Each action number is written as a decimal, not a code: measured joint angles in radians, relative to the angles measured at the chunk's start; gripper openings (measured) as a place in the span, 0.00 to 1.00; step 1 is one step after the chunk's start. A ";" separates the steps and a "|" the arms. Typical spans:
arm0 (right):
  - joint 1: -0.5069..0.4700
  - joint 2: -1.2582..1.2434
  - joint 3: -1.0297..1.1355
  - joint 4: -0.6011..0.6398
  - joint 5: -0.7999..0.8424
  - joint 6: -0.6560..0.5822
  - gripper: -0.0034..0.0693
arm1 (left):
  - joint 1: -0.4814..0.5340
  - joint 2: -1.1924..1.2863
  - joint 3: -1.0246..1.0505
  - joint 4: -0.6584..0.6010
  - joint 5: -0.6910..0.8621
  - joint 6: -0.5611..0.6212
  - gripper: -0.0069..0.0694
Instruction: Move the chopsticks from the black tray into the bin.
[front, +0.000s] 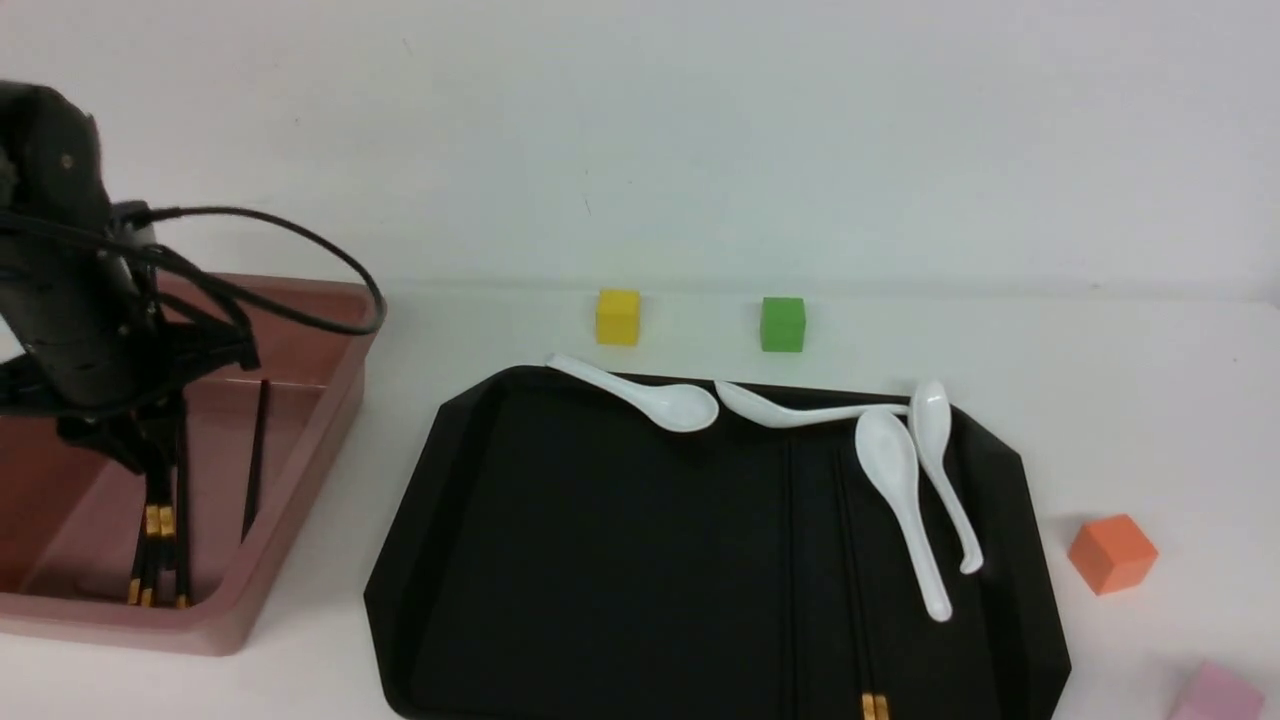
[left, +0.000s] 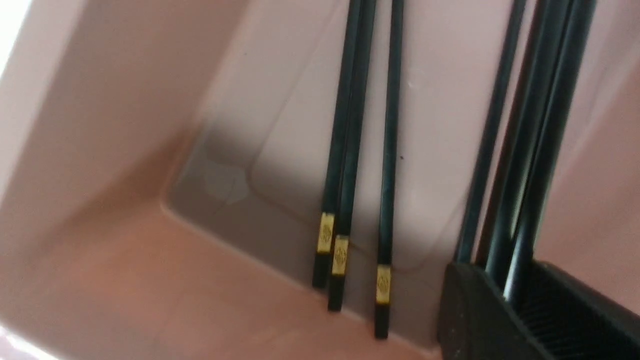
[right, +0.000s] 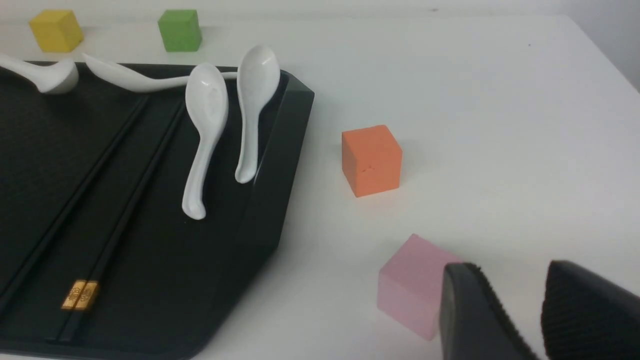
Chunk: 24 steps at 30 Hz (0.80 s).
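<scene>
Left gripper (left: 515, 300) is down inside the bin (front: 300, 500), clamped on a bundle of chopsticks (left: 545, 125). This looks like the drop-off, so the next move calls for letting go, then going to the black tray (front: 600, 560) for the gold-banded pair (right: 80, 295). The left wrist view shows that grip and 3 sticks on the bin floor, and only the right wrist view shows the right gripper (right: 510, 270), slightly parted and empty beside a pink block (right: 410, 290).

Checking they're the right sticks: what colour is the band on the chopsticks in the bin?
Gold band, clearest in the left wrist view.
</scene>
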 joint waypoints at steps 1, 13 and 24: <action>0.000 0.000 0.000 0.000 0.000 0.000 0.38 | 0.000 0.009 0.000 0.002 -0.001 0.000 0.24; 0.000 0.000 0.000 0.000 0.000 0.000 0.38 | 0.000 0.050 0.000 0.012 -0.013 0.000 0.39; 0.000 0.000 0.000 0.000 0.000 0.000 0.38 | 0.000 -0.209 0.000 -0.009 0.092 0.064 0.21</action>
